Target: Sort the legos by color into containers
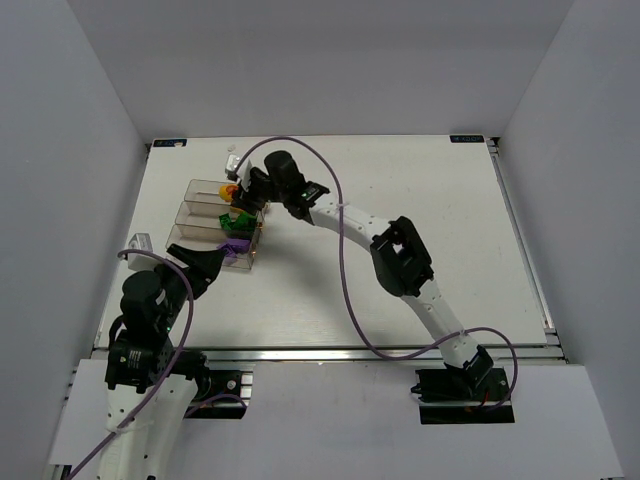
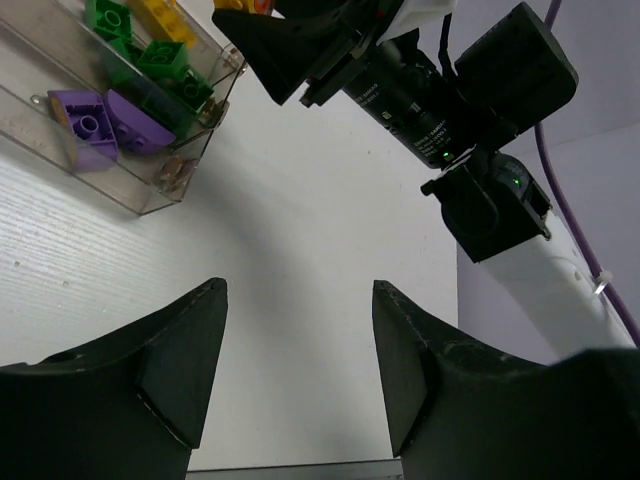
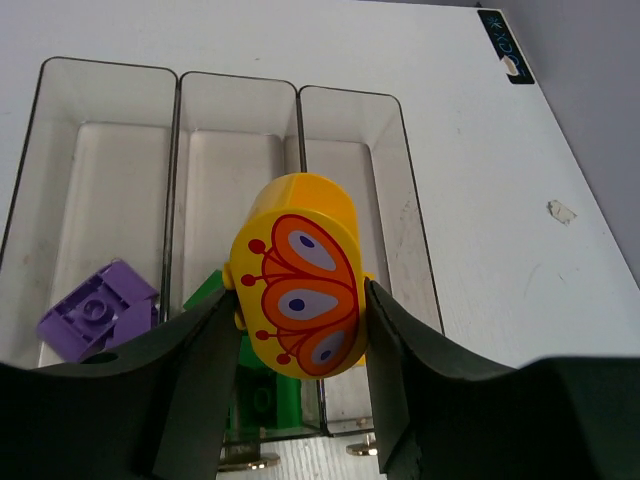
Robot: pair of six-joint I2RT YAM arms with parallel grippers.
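The containers [image 1: 196, 212] stand at the table's left as three joined clear boxes. In the right wrist view [image 3: 178, 110] a purple lego [image 3: 100, 305] lies in the left box and green legos [image 3: 205, 292] in the middle one. My right gripper [image 3: 302, 305] is shut on a yellow lego [image 3: 295, 225] with an orange butterfly print and holds it above the middle and right boxes. My left gripper [image 2: 298, 290] is open and empty over bare table, just short of the containers [image 2: 160, 185], where purple [image 2: 100, 122], green [image 2: 150, 60] and yellow [image 2: 165, 15] legos show.
A white scrap [image 1: 232, 158] lies behind the containers. A purple cable [image 1: 340, 240] arcs over the right arm. White walls enclose the table on three sides.
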